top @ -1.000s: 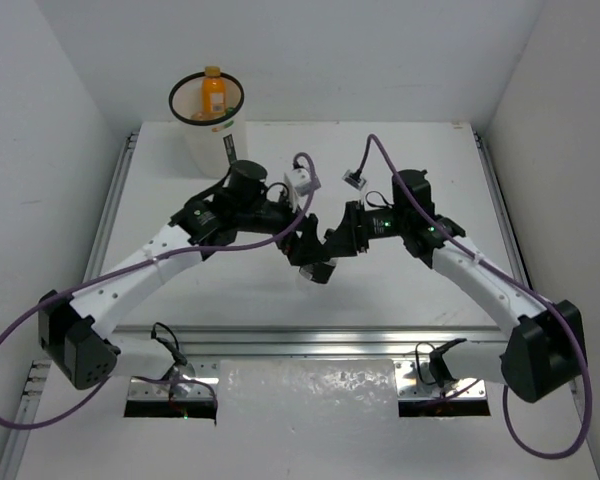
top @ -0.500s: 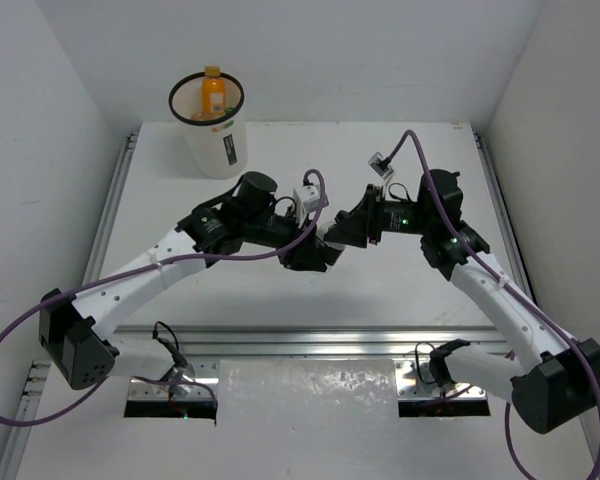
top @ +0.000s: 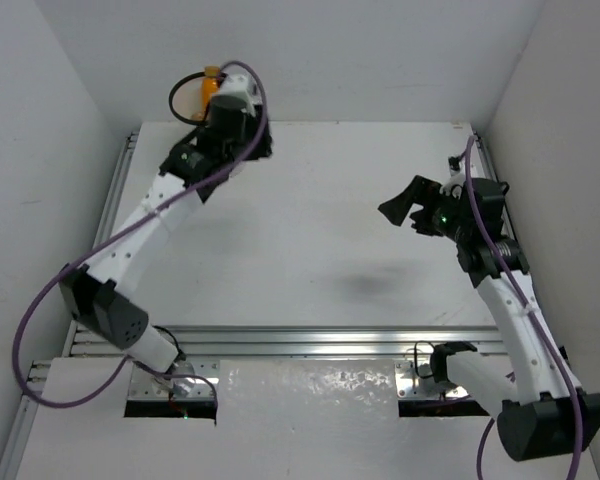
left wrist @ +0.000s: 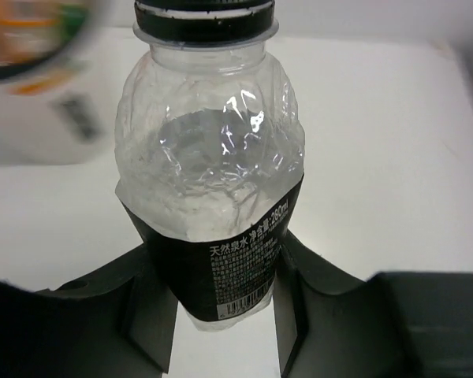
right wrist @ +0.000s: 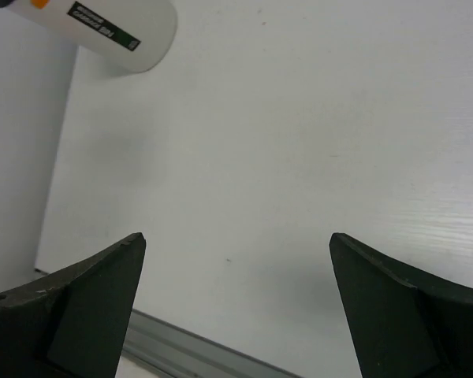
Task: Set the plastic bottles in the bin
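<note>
Seeing left gripper (left wrist: 218, 305) clamped on clear water bottle (left wrist: 209, 150), cap cut off at frame top. Bin (top: 174, 97) mostly hidden behind my left arm (top: 145, 215); orange bottle (top: 211, 85) peeks inside. Right gripper (right wrist: 236, 299) fingers wide apart.

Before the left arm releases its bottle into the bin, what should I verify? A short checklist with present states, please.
1. Left gripper shut on the clear bottle: ok.
2. Clear bottle above the bin opening: cannot tell; the arm hides it from above.
3. Right gripper open and empty: ok.
4. Right arm apart from the left arm: ok.
5. Room beside the orange bottle in the bin: cannot tell.
</note>
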Motion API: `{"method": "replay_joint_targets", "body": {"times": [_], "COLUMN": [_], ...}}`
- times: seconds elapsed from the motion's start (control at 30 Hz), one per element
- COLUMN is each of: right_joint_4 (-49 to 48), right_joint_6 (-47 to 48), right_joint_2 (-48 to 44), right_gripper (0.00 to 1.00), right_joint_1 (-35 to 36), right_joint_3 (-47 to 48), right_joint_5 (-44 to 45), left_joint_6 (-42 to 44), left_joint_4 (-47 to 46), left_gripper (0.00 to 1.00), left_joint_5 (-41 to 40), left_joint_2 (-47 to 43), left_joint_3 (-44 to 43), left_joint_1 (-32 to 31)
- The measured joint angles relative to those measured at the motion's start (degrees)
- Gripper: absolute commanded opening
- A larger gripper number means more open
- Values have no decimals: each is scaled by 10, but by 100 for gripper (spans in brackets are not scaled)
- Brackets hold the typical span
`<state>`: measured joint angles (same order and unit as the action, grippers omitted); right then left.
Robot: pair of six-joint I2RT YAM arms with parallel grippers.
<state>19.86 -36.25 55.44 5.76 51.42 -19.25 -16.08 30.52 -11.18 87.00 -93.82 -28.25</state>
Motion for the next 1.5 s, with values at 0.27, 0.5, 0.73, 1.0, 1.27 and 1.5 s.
{"method": "replay_joint_targets", "body": {"times": [0.27,0.5,0.73,1.0,1.27,1.5], "right_joint_4": [65,104,94,110,147,146], "right_joint_6": [56,76,81,97,119,154], "right_joint_2": [-83,-93,-104,-132,-211,-308], "right_gripper": [99,99,99,99,99,99], "right_joint_1": [1,4,4,4,5,19], "right_joint_3": [-56,-96,-96,-87,-63,-124], "right_joint_5": [57,24,-4,35,69,88], "left_joint_6": [-17,30,28,-11,-29,-18], "left_joint_4": [76,39,24,16,-18,-5], "left_gripper": [11,100,100,100,100,100], "left_joint_5": [-187,-175,-138,-108,-86,-85], "left_joint_2": [326,430,385,-56,-493,-604], "left_joint_3": [-410,-444,-430,-87,366,522], "left_joint_1": [157,217,219,163,164,164]}}
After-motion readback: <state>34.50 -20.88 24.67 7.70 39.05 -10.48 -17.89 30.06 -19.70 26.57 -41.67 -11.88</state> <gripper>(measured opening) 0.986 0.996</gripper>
